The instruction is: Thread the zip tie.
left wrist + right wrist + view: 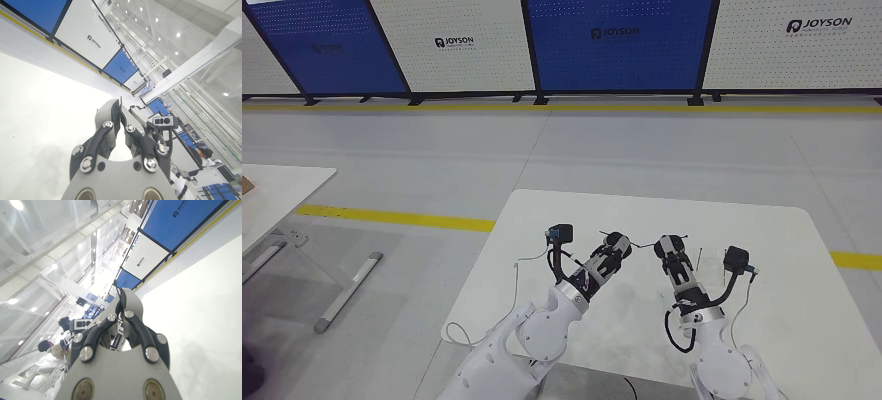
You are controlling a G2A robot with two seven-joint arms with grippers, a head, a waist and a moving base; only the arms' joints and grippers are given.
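- White tabletop, the corner of a second table (pixel 272 190), sat at the far left edge of the top view, over grey floor.
- Yellow floor line (pixel 392 216) ran from beside that table rightward to the left edge of the counter.
- Pale and round-cornered, the counter (pixel 762 235) took up the lower middle and lower right of the frame.
- Left of centre, the left arm came up from the bottom edge and slanted toward the upper right. It ended in the left pincer (pixel 615 242) above the middle of the counter.
- In the left wrist view, the left pincer (pixel 120 109) had its fingers pressed together on the zip tie (pixel 120 101). The tie was a thin black strip, and a short end poked out just past the tips.
- Just right of centre in the top view, the right pincer (pixel 670 246) stood close beside the left one. Their tips were turned toward each other with a small gap between them.
- The strip could be traced between the tips in the top view.
- In the right wrist view, the right pincer (pixel 122 293) was likewise clamped on a narrow black length of zip tie. That length ran out beyond the tips and ended in a small blocky head.
- Both pincers gripped one and the same strip.
- Farther right, a black camera box (pixel 737 260) rode on the right arm's wrist, beside a clear item and thin dark strips on the counter.
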